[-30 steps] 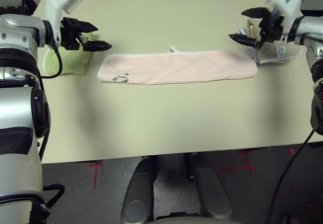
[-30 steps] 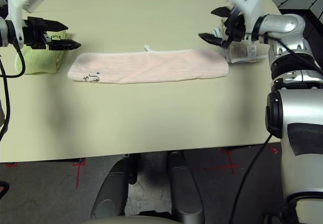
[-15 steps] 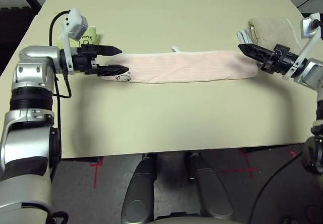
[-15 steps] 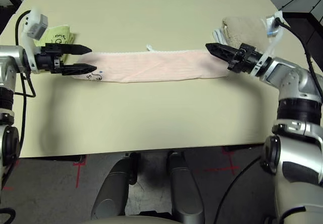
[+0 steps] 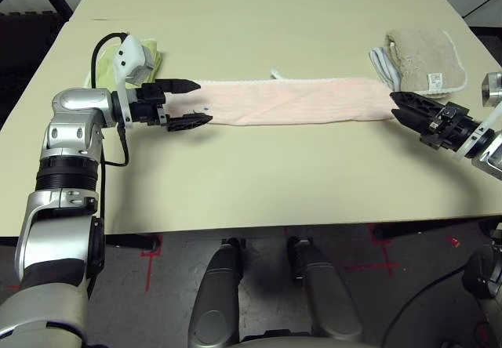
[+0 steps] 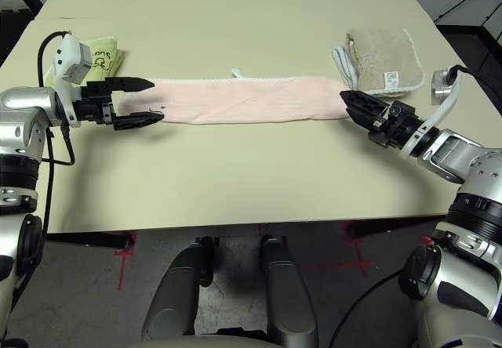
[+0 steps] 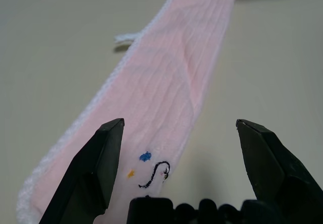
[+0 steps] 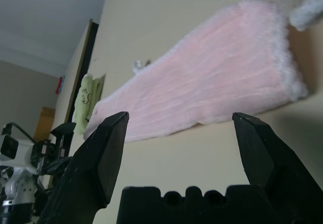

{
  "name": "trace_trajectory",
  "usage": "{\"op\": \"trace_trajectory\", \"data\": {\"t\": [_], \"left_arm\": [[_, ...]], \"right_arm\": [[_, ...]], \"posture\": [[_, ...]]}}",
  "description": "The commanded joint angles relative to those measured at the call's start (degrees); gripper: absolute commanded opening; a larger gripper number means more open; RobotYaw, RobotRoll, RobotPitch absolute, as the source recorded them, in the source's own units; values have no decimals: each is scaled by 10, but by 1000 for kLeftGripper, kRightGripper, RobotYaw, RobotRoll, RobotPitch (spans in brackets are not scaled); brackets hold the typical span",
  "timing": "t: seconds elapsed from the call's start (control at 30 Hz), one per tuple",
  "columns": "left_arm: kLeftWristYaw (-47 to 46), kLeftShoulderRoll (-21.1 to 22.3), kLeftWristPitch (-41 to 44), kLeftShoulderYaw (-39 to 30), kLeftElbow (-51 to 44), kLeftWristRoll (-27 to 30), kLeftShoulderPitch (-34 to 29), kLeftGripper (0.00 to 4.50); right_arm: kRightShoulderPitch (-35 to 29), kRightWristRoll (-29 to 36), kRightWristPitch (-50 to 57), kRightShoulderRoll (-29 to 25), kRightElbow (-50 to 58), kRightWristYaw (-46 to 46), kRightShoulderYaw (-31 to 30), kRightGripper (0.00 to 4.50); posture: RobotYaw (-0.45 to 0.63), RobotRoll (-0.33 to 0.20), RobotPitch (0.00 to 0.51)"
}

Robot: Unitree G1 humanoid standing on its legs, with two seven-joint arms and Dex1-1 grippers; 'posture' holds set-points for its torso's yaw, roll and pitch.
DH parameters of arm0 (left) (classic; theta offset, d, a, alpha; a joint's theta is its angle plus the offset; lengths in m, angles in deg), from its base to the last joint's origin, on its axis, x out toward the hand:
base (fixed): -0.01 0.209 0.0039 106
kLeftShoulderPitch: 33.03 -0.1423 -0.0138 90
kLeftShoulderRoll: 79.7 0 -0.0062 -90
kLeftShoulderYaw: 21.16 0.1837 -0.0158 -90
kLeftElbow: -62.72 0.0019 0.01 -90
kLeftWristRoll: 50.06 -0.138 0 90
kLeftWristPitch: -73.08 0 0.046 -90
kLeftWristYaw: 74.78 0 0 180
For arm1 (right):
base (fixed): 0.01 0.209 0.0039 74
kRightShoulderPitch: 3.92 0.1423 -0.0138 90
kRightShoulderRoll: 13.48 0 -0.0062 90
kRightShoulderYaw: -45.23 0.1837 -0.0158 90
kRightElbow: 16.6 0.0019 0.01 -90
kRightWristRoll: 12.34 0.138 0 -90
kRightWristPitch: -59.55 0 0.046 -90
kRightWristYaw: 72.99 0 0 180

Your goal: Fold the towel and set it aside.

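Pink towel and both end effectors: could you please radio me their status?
Left end effector open over lettered end; right end effector open at far end. Pink towel folded into long strip, ungrasped. Beige towel close by right end.

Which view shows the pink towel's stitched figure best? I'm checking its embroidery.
The left wrist view: the stitching sits up close between the left gripper's open fingers, blue, orange and dark threads distinct. Both eye views show just a small part beside that gripper; the right wrist view shows the towel, no stitching discernible.

Pale table with pink towel, green towel, beige towel.
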Motion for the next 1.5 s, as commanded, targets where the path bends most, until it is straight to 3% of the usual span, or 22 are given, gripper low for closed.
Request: {"op": "trace_trajectory", "data": {"t": [0.03, 0.37, 0.6, 1.13, 1.23, 1.5], "left_arm": [[8, -4, -1, 4, -9, 13, -4, 4500], [8, -2, 33, 7, -43, 28, -13, 4500], [1, 2, 54, 7, -70, 35, -28, 4500], [-3, 21, 89, 7, -115, 45, -57, 4500], [-4, 21, 92, 7, -118, 46, -59, 4500], [-1, 25, 95, 7, -117, 45, -59, 4500]], "right_arm": [[-6, 12, 17, 16, 2, 56, 35, 4466], [-21, 55, 40, 87, 50, 166, 97, 4466], [-12, 68, -30, 132, 47, 222, 103, 4466], [-1, 65, -144, 95, -47, 215, 44, 4466], [-2, 61, -160, 91, -54, 213, 32, 3854], [-16, 71, -170, 81, -58, 209, 22, 879]], "posture": [[13, 0, 241], [19, 0, 254], [21, 0, 267], [31, 0, 271], [32, 0, 270], [26, 0, 266]]}}
